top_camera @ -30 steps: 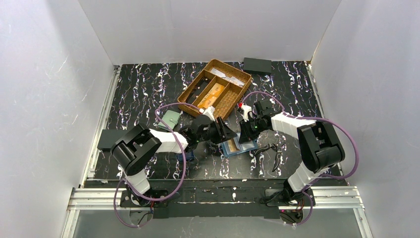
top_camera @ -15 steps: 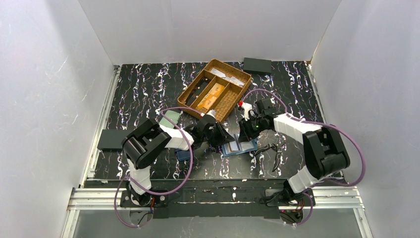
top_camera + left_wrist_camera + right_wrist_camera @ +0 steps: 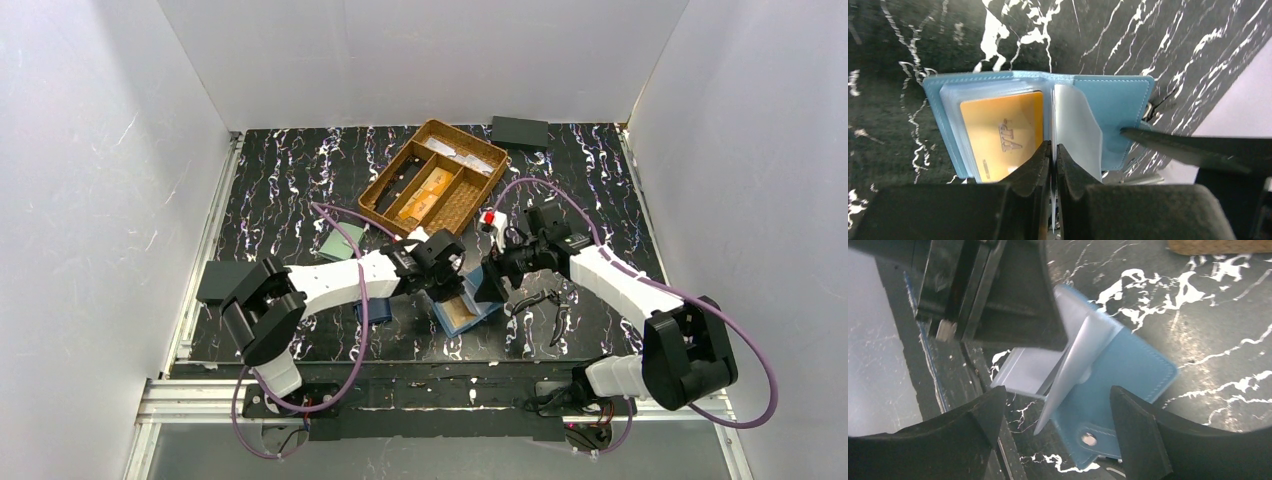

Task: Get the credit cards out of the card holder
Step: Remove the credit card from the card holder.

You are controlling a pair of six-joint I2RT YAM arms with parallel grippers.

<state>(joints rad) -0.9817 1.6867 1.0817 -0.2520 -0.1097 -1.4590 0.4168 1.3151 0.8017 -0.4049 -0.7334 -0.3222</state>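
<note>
The holder (image 3: 1113,110) lies open on the bench (image 3: 1148,40), nearer than the basket (image 3: 462,205) and between the two arms, with one gold card (image 3: 1003,132) in a clear pocket on its left half. The left pincer (image 3: 1054,147) is pinched shut on a clear inner leaf (image 3: 1075,127), which stands up from the fold. The right pincer (image 3: 1057,395) is spread wide over the holder's other half, gripping nothing, with one fingertip above the blue cover.

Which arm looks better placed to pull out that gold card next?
Probably the right. The right gripper is open over the card holder, free to pinch the gold card. The left gripper is shut on a clear sleeve, seemingly holding it up.
</note>
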